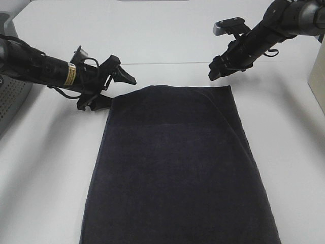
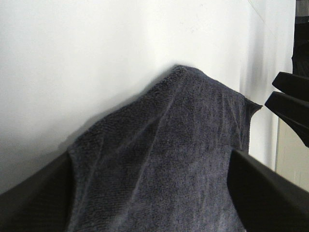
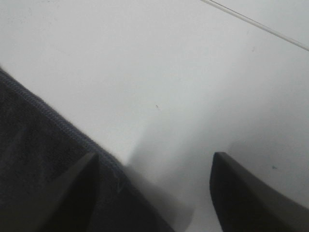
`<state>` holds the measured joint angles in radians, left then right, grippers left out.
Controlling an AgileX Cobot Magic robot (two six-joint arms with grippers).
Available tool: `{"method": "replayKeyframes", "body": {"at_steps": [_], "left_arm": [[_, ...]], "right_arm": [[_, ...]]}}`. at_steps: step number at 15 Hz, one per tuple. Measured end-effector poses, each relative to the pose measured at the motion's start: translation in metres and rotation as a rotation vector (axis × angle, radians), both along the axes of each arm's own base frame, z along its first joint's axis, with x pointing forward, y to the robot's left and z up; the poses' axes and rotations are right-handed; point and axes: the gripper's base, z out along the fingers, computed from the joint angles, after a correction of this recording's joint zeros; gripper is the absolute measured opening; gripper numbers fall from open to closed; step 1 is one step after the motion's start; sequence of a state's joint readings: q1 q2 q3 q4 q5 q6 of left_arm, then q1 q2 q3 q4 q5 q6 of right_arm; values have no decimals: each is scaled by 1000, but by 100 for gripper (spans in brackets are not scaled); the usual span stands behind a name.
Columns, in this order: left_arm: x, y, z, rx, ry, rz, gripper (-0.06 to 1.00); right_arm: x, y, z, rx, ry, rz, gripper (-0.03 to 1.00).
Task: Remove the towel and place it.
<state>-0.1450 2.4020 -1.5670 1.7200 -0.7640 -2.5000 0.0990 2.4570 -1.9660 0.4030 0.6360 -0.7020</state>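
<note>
step: grasping the towel | towel (image 1: 177,162) flat on desk (image 1: 51,168), centre to bottom of frame | left end effector (image 1: 121,91) spread, straddling upper-left corner | right end effector (image 1: 218,72) spread beside upper-right corner | I'd close both on the upper corners

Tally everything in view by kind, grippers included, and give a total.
Dark towel: 1
Grippers: 2, the left gripper and the right gripper
Grey perforated basket: 1
Cut-off beige object at the right edge, kind unclear: 1
Total: 5
</note>
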Motion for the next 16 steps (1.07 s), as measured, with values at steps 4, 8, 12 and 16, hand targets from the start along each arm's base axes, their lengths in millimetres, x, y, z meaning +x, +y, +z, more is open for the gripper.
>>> {"method": "replayKeyframes", "body": {"at_steps": [4,8,12,16], "left_arm": [[-7,-22,0,5,-9,-53,79],[0,-22,1,20,-76,2,79],[10,-38,-5,2,-249,-8,79],[18,-42,-9,78,-419,-101,76]], "right_arm": [[0,0,0,1,0,0,64],[0,0,0,1,-1,-1,64],[-5,2,-1,19,56,15,64],[-8,2,-3,13,93,33,64]]}}
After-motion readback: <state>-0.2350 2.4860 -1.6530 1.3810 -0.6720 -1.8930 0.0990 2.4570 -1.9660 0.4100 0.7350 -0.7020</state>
